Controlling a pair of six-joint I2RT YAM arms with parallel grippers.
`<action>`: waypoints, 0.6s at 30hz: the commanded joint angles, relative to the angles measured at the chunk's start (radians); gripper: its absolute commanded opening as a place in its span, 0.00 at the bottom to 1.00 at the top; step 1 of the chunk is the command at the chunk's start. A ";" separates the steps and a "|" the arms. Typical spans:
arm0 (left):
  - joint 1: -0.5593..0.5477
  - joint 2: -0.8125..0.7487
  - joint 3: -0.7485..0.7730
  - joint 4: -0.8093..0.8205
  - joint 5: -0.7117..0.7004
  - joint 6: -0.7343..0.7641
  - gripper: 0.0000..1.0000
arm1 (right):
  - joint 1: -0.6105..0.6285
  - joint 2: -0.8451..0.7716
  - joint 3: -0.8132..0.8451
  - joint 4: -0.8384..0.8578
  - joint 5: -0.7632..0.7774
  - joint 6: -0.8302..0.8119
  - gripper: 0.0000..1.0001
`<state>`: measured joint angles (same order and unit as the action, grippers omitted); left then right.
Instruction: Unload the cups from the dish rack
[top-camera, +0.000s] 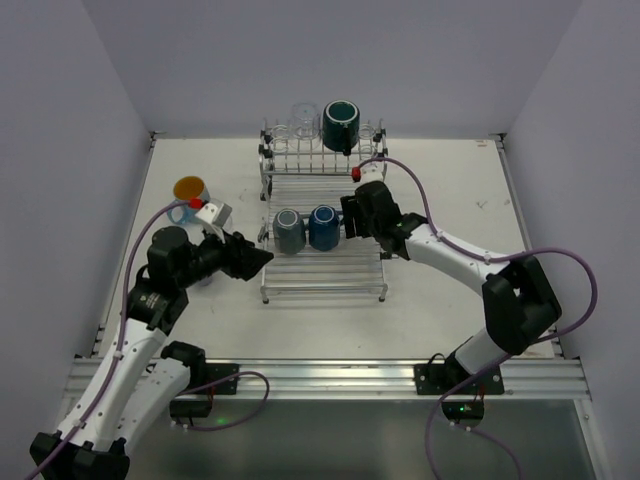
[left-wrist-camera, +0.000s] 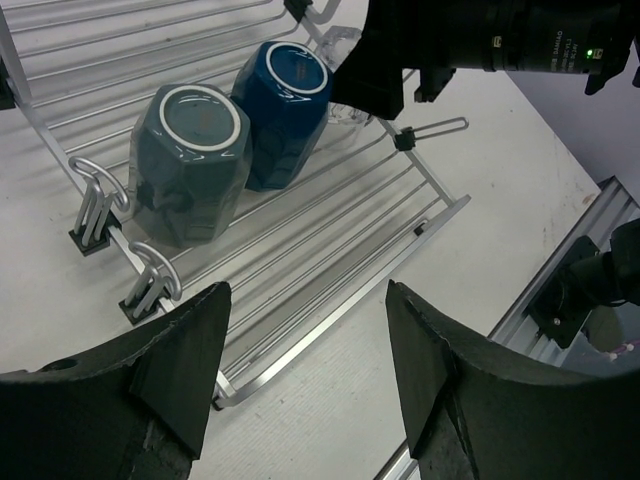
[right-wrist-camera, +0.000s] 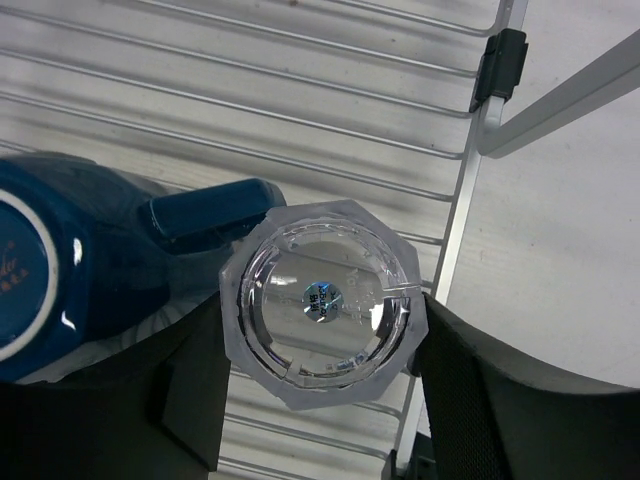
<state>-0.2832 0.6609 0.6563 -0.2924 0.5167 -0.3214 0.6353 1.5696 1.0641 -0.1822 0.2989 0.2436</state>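
Note:
On the flat tray of the silver wire dish rack (top-camera: 325, 285) two mugs stand upside down, one grey-teal (top-camera: 288, 231) and one dark blue (top-camera: 322, 227). Right of the dark blue mug (right-wrist-camera: 60, 270) stands an inverted clear glass tumbler (right-wrist-camera: 320, 290). My right gripper (top-camera: 349, 216) is shut on it, a finger against each side. On the raised rear tier sit another clear glass (top-camera: 303, 115) and a dark teal mug (top-camera: 340, 125). My left gripper (left-wrist-camera: 307, 300) hangs open and empty over the rack's near left corner, short of the grey-teal mug (left-wrist-camera: 190, 165).
A light blue mug with an orange inside (top-camera: 190, 190) stands on the white table left of the rack, behind my left arm. Grey walls close in the table on three sides. An aluminium rail (top-camera: 330, 378) runs along the near edge.

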 joint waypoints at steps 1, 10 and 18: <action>-0.007 0.012 -0.007 0.062 0.020 0.007 0.68 | -0.005 -0.029 0.001 0.099 0.039 0.006 0.58; -0.007 0.060 -0.033 0.177 0.203 -0.126 0.71 | 0.000 -0.323 -0.193 0.205 -0.018 0.075 0.29; -0.068 0.134 -0.102 0.528 0.324 -0.453 0.73 | 0.003 -0.667 -0.361 0.265 -0.182 0.328 0.20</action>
<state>-0.3054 0.7773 0.5831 0.0044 0.7654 -0.5865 0.6346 1.0035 0.7433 -0.0391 0.2161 0.4091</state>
